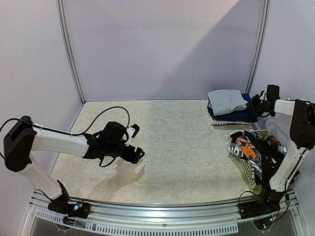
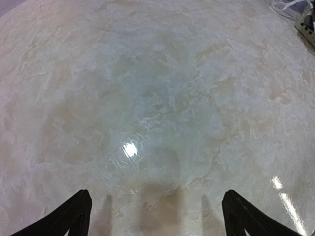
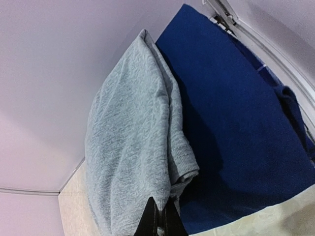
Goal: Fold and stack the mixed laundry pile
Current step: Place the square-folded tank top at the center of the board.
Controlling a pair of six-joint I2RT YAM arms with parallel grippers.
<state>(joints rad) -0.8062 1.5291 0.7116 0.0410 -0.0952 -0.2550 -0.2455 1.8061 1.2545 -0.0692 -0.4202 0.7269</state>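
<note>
My right gripper is clenched on a corner of the grey shirt. The shirt tops the navy blue pieces in the far right corner, close against the wall frame. The printed and striped garments fill the basket at the near right edge. My left gripper hangs released, jaws wide, over the left of the table, with broad tabletop between it and both heaps.

Pale lilac walls on three sides, grey metal posts in the back corners. Tabletop is beige marble-look, glossy (bright glare spot in left wrist view). Slotted aluminium rail along near edge.
</note>
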